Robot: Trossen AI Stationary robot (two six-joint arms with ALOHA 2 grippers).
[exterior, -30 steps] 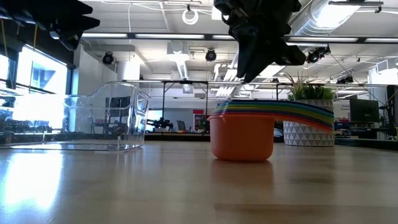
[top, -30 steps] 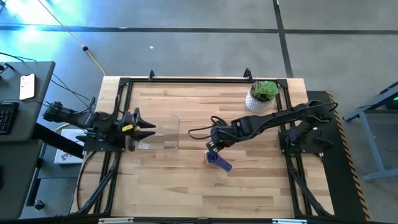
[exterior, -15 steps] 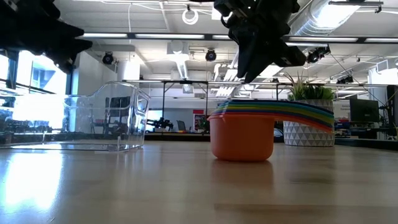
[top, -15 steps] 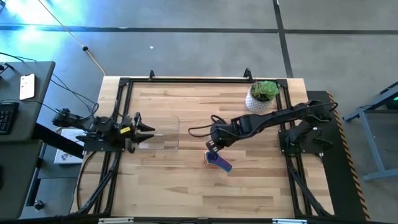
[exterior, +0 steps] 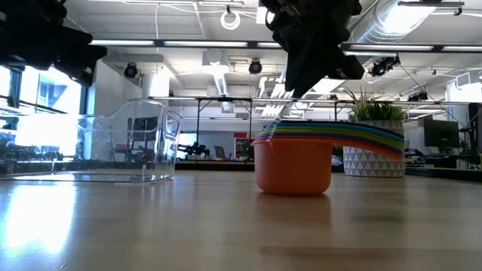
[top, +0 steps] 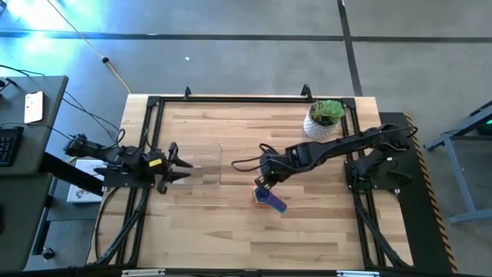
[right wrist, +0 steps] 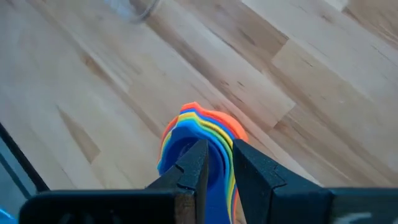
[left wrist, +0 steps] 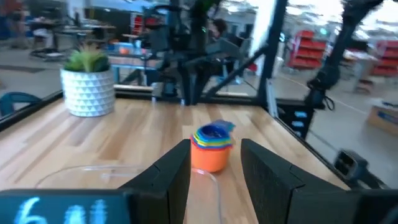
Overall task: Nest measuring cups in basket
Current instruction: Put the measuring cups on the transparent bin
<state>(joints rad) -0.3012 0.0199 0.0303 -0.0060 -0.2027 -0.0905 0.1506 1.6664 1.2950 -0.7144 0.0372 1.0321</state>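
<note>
Right gripper hung just above the nested rainbow stack of plastic measuring cups mid-frame on the wooden worktop, fingers narrowly parted, empty; left gripper spread by the clear plastic basket at left; I'd straddle the handles squarely before closing.

Plant: green, in a white patterned pot, at the bench's far right corner.
Phone: white, on the dark side desk.
Keyboard: beside it.
</note>
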